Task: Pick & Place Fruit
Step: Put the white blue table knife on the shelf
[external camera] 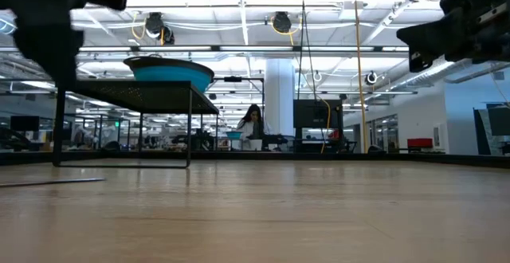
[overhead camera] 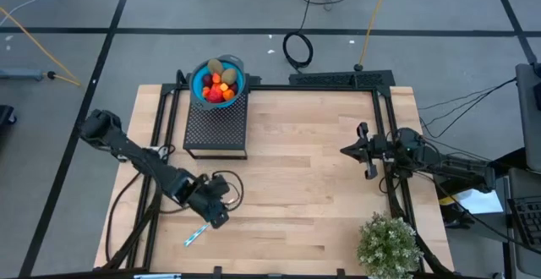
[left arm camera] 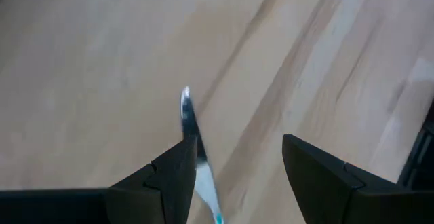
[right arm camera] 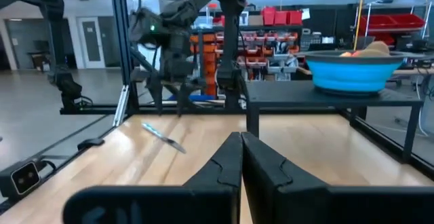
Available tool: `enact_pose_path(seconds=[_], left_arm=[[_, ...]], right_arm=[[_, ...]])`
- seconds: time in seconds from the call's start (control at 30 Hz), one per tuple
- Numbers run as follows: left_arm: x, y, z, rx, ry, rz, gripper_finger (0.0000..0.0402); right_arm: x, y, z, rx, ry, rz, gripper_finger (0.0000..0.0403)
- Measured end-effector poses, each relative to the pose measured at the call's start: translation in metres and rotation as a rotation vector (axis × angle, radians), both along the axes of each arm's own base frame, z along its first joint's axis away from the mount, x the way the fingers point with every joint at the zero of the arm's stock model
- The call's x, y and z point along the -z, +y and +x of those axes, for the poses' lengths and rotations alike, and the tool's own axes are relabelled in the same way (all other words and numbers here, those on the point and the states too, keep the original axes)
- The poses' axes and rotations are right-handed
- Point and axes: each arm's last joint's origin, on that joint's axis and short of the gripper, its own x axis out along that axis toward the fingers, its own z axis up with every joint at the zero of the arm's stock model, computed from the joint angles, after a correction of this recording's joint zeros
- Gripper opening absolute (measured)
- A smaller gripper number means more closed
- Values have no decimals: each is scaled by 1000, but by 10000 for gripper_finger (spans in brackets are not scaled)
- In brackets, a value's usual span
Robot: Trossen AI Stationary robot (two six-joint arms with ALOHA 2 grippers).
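The fruit [overhead camera: 218, 83] lies piled in a blue bowl [overhead camera: 196, 77], red, orange and olive-brown pieces together. The bowl stands on a black mesh stand [overhead camera: 216, 125] at the table's far left. In the right wrist view the fruit [right arm camera: 369, 48] shows just above the bowl's rim [right arm camera: 352, 71]. My left gripper [overhead camera: 217, 218] hovers open near the table's near-left part, over a thin silver-blue knife-like stick [left arm camera: 190, 125] that lies flat on the wood. My right gripper [overhead camera: 345, 150] is shut and held above the table's right side, pointing left.
A bushy green plant [overhead camera: 389, 243] stands at the near-right corner. A black frame rail [overhead camera: 385, 135] runs along the table's edges. The stick [overhead camera: 196, 234] lies near the near edge. Bare wood [overhead camera: 296, 186] stretches between the two arms. A person sits far off in the room [external camera: 253, 127].
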Motion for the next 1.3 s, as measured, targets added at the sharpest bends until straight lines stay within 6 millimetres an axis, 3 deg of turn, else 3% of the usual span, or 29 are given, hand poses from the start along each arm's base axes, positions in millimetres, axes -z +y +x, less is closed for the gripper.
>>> enact_pose_path(seconds=[0.37, 0.97, 1.3], left_arm=[[30, -23, -13, -86, 301, -123, 216], [34, -46, -32, -148, 278, -85, 216], [75, -56, -26, -134, 447, -48, 216]], right_arm=[[1, 0, -2, 1, 7, 4, 0], [1, 0, -2, -1, 7, 4, 0], [1, 0, -2, -1, 7, 4, 0]])
